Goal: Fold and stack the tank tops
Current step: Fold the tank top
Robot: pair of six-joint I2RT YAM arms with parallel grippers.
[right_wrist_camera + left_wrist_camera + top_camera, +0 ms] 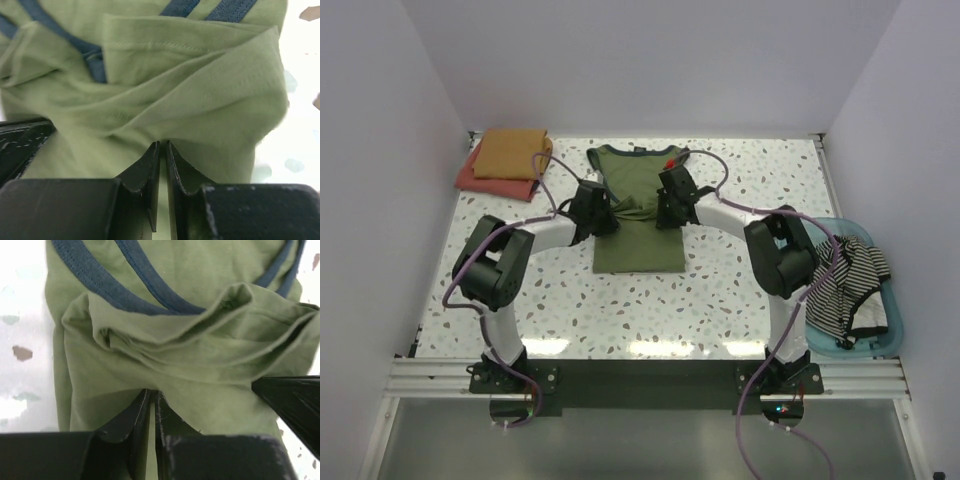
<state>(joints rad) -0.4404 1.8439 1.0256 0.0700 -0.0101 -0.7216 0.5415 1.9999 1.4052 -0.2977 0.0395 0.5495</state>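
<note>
The olive green tank top [638, 215] with navy trim lies on the table, at its full width, its neck at the far end. My left gripper [604, 213] is shut on a bunched fold of its cloth [165, 365] at the left side. My right gripper [665, 210] is shut on the cloth [200, 100] at the right side. The mustard tank top [512, 152] lies folded on the red one [492, 181] at the far left. The black-and-white striped tank top [850, 280] hangs crumpled in the basket. No printed graphic shows.
A translucent blue plastic basket [875, 345] stands at the table's right edge beside the right arm. White walls enclose the speckled table [720, 300] on three sides.
</note>
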